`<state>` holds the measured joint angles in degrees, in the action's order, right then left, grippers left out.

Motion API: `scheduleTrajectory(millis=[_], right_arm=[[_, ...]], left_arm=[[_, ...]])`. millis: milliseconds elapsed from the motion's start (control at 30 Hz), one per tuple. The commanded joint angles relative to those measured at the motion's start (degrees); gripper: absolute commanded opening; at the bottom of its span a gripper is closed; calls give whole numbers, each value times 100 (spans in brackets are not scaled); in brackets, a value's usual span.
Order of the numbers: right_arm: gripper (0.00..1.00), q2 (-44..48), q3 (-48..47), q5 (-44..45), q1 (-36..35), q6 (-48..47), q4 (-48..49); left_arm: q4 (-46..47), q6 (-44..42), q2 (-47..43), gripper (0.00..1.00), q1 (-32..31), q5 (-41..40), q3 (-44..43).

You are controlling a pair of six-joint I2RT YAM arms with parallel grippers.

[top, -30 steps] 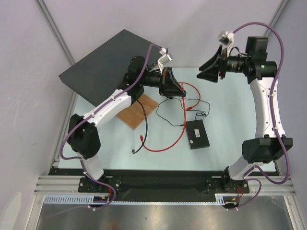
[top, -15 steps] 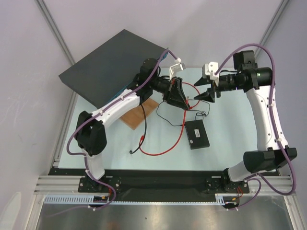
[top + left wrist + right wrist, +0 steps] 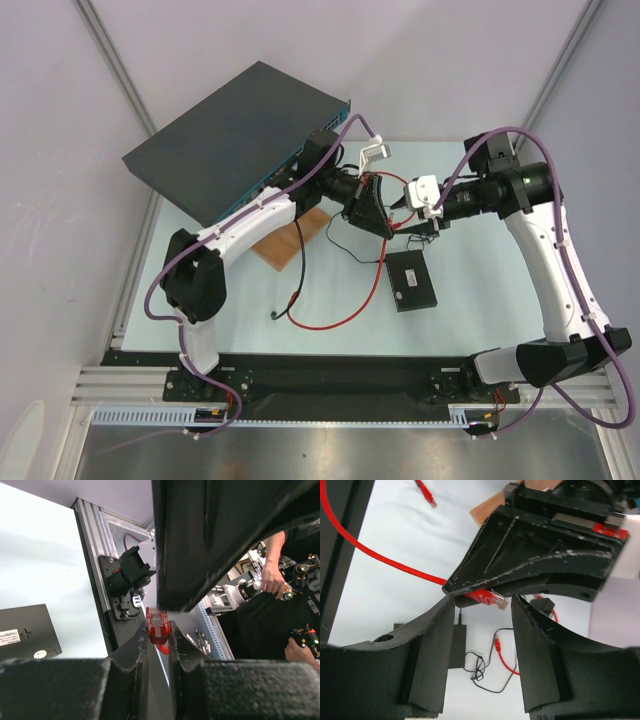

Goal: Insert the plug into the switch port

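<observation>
**Left wrist view:** the left gripper (image 3: 159, 632) is clenched on the red plug (image 3: 158, 624), which juts beyond its fingertips.

**Right wrist view:** the right gripper (image 3: 482, 605) shows as open, with one finger on either side of that plug.

**Top view:** the switch box (image 3: 412, 280) lies flat, nearer the arm bases than both sets of jaws. Its port is too small to discern.

left gripper (image 3: 383, 218): over mid-table, tips right up against the right gripper's
right gripper (image 3: 405, 215): points left, jaws open
red cable (image 3: 330, 325): runs up to the grippers, loops on the table left of the box
box (image 3: 412, 281): flat, just nearer than the grippers
rack unit (image 3: 230, 140): far left
board (image 3: 290, 240): under left arm
</observation>
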<state>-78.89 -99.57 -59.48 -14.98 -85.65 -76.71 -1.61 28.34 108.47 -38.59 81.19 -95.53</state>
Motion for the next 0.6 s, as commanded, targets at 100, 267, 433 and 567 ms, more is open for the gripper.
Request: scheduleTrajectory(millis=[100,267,433,567], right_arm=[[53,-21,87,60,-154,-233,-1004],[52,-56,157,191,-224,-365,-1013],[45,-47,183,235,-286,-461,-1004],[41,-3,333,376,-400,-585,-1013]], left_arm=[[-1280,-1102,8,9,-105,37,-475],[-1404,-1252,17,9,-140,117,-485],[-1404,-1261,52,9,-167,169,-493],[-1395,-1243,70,9,-175,178,-502]])
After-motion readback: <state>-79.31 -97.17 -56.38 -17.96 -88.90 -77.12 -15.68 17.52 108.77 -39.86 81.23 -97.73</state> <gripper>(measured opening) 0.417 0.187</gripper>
